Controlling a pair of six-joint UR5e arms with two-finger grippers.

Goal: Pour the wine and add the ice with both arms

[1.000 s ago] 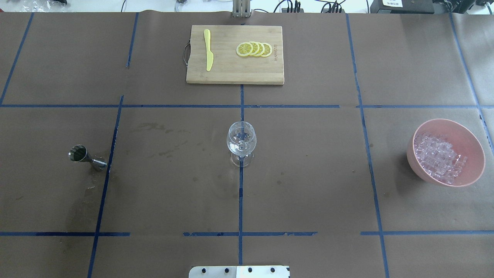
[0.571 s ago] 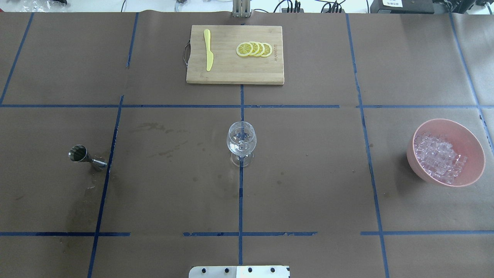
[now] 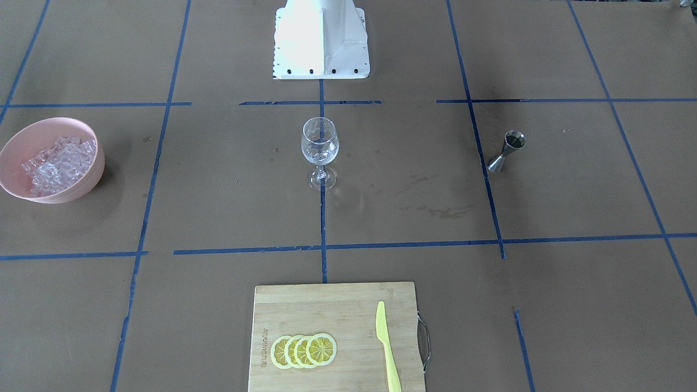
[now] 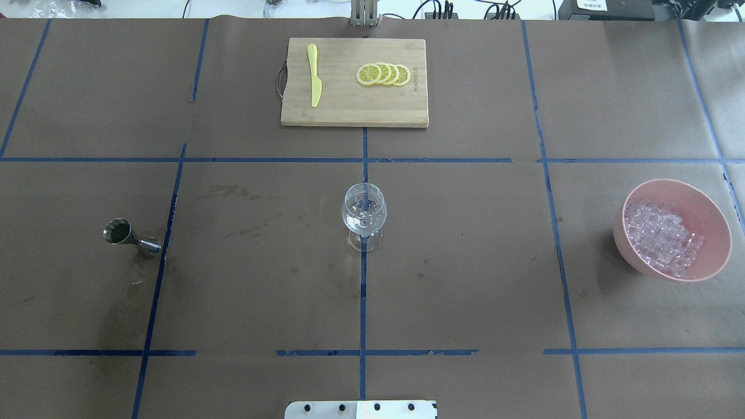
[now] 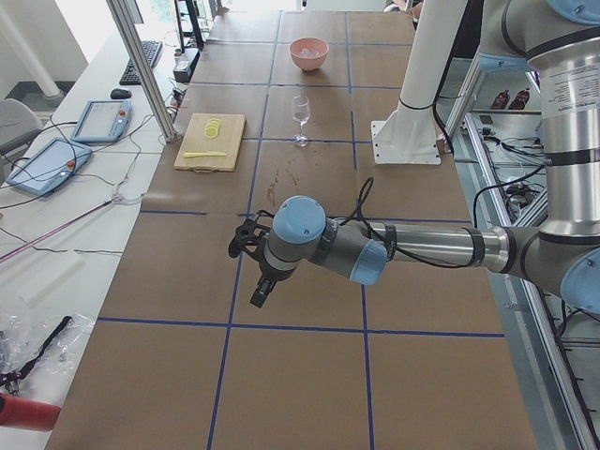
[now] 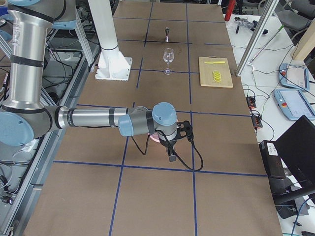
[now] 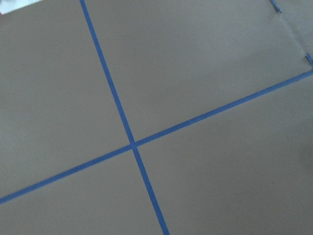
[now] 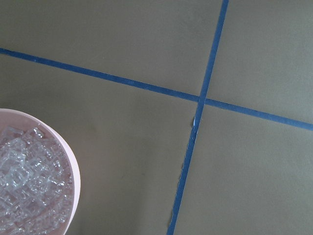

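Note:
A clear wine glass [image 4: 364, 212] stands at the table's middle; I cannot tell whether it holds wine. A steel jigger [image 4: 119, 231] stands at the left, dark inside. A pink bowl [image 4: 713, 203] at the right holds a heap of ice [image 4: 660, 235], which also shows in the right wrist view [image 8: 29, 181]. Neither gripper shows in the overhead or front views. My left gripper [image 5: 251, 277] hangs over bare table in the exterior left view. My right gripper [image 6: 181, 132] hangs beside the bowl in the exterior right view. I cannot tell whether either is open.
A wooden cutting board [image 4: 349, 113] at the far middle carries a yellow knife [image 4: 314, 75] and several lemon slices [image 4: 384, 74]. Damp stains [image 4: 250, 224] mark the brown paper between jigger and glass. The white robot base [image 3: 321, 43] stands at the near edge.

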